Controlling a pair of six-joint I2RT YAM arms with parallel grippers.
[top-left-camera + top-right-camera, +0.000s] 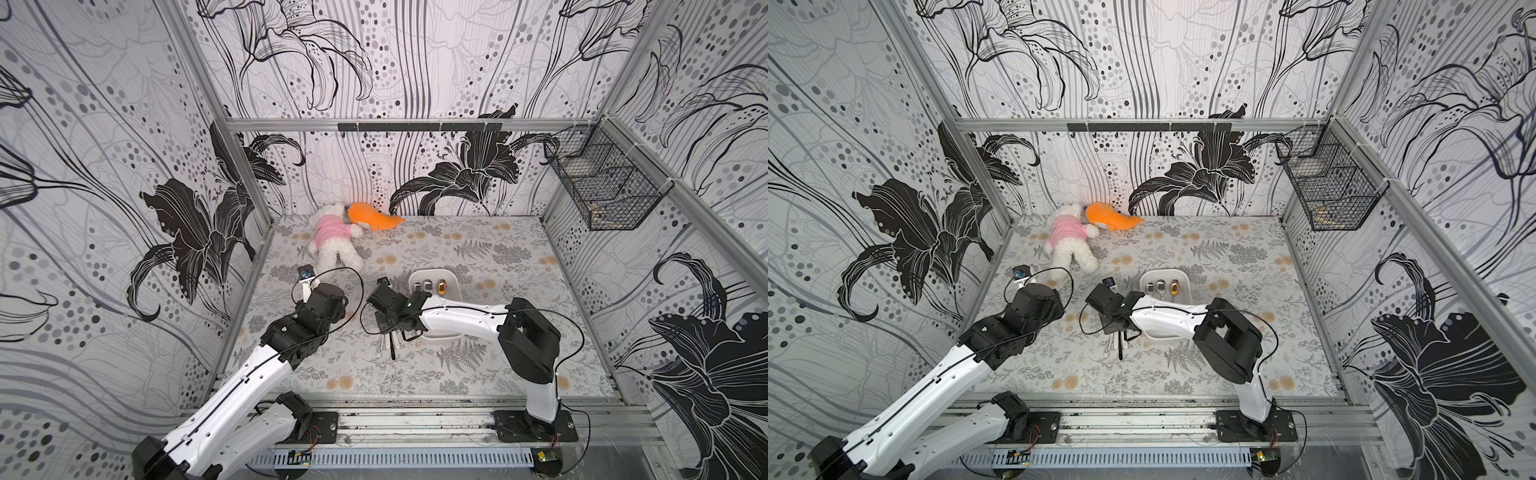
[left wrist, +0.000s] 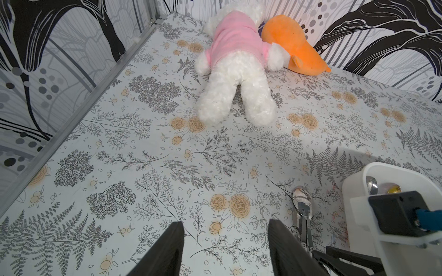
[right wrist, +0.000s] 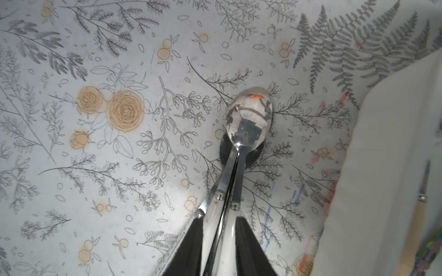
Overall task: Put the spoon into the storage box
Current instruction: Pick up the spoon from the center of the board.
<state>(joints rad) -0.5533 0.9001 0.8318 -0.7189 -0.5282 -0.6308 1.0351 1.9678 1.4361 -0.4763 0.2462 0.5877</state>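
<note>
**Item:** spoon [image 3: 248, 117], mirror-bright bowl. It lies on the worktop [image 1: 469, 374] just left of the storage box [image 1: 434, 272], on top of other loose cutlery [image 1: 386, 347] whose handles fan toward the near edge.

**Box:** already holds three spoons [image 1: 427, 286], bowls at its far end.

**Right tool** [image 3: 218, 218]: fingers narrowed on either side of the handle bundle. Whether they are pinching cannot be told.

**Left tool** [image 2: 226, 248]: well parted, empty, hovering left of the spoon.

**Handling:** close on one handle only and lift clear of the box wall. Carry right, align lengthwise beside the others, and lower before letting go.

**Hazard:** a neighbouring handle may ride up too.
</note>
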